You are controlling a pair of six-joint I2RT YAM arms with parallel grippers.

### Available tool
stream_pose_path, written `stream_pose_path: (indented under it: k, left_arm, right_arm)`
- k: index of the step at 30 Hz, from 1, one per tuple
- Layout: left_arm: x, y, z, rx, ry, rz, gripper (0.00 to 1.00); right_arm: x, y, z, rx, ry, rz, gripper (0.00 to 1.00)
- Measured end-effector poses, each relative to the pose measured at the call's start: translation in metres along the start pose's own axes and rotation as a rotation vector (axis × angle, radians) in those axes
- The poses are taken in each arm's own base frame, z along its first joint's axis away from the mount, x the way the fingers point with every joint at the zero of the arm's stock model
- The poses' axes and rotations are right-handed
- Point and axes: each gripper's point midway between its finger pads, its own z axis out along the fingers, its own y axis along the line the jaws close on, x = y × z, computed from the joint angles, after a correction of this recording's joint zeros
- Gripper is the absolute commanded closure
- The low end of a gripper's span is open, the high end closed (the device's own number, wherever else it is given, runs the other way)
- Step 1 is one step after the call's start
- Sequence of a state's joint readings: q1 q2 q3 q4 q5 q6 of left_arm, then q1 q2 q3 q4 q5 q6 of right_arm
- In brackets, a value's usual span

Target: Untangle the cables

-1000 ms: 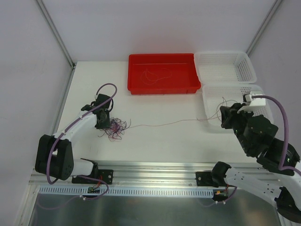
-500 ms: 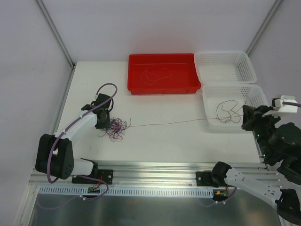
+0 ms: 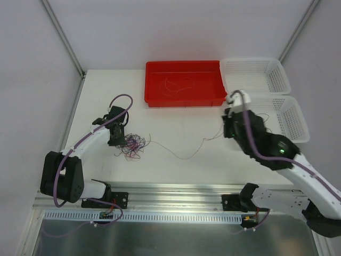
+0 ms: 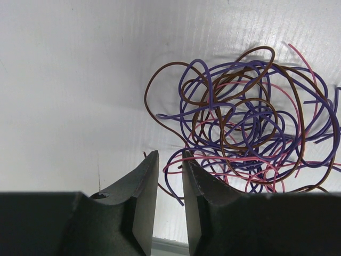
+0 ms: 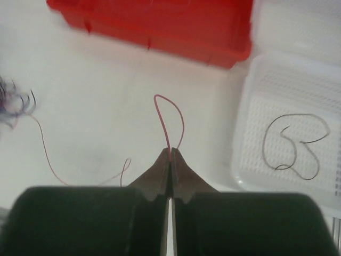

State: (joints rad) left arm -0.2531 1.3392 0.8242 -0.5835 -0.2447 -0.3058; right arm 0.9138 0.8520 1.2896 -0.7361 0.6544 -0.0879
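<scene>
The cables (image 3: 131, 145) lie in a small knot of purple, brown and pink strands (image 4: 245, 133) at the table's left. My left gripper (image 3: 118, 140) stands at the knot's left edge. Its jaws (image 4: 170, 156) are open by a narrow gap, and a purple and a brown strand cross that gap loosely. One thin red strand (image 3: 181, 154) runs slack from the knot across the table to my right gripper (image 3: 227, 132). The right gripper (image 5: 170, 151) is shut on this red strand (image 5: 169, 114), which loops just beyond its tips.
A red tray (image 3: 184, 102) at the back holds a thin strand (image 3: 178, 84). Two white baskets (image 3: 266, 69) (image 3: 292, 114) stand at the back right; the nearer one holds a curled dark wire (image 5: 293, 144). The right arm reaches over the nearer basket's left edge.
My right arm first pulled the strand taut to the right, then swung back left toward the table's middle, and the strand now lies slack. The left gripper stayed at the knot.
</scene>
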Motion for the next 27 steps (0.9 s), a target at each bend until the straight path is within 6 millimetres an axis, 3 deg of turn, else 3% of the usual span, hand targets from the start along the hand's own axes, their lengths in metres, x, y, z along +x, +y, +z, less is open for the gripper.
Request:
stream_pose_path:
  k: [3, 5, 6, 8, 9, 12, 15, 17, 23, 27]
  left_arm:
    - [0.0, 0.0, 0.0, 0.0, 0.0, 0.0, 0.76]
    - [0.0, 0.0, 0.0, 0.001, 0.0, 0.0, 0.75]
    - [0.0, 0.0, 0.0, 0.001, 0.001, 0.0, 0.75]
    - [0.0, -0.001, 0.0, 0.007, 0.002, 0.0, 0.75]
    - [0.0, -0.001, 0.0, 0.008, 0.003, 0.0, 0.75]
    - [0.001, -0.002, 0.0, 0.014, 0.005, 0.0, 0.76]
    - [0.001, -0.005, -0.001, 0.029, 0.009, 0.0, 0.76]
    - [0.001, -0.006, -0.001, 0.035, 0.009, -0.001, 0.76]
    - [0.0, -0.009, -0.002, 0.052, 0.011, -0.001, 0.76]
    - [0.001, -0.01, -0.002, 0.054, 0.012, -0.001, 0.76]
  right_arm:
    - [0.063, 0.05, 0.053, -0.07, 0.201, -0.091, 0.99]
    - [0.103, 0.072, 0.077, -0.102, 0.325, -0.138, 0.93]
    - [0.123, 0.081, 0.086, -0.114, 0.383, -0.158, 0.82]
    - [0.152, 0.096, 0.101, -0.135, 0.477, -0.185, 0.73]
    - [0.162, 0.103, 0.107, -0.144, 0.507, -0.193, 0.68]
    - [0.188, 0.121, 0.12, -0.185, 0.58, -0.206, 0.4]
    - [0.202, 0.138, 0.125, -0.253, 0.616, -0.213, 0.28]
    - [0.203, 0.151, 0.126, -0.311, 0.624, -0.213, 0.25]
    - [0.185, 0.205, 0.135, -0.513, 0.584, -0.194, 0.23]
    - [0.188, 0.241, 0.138, -0.631, 0.586, -0.221, 0.23]
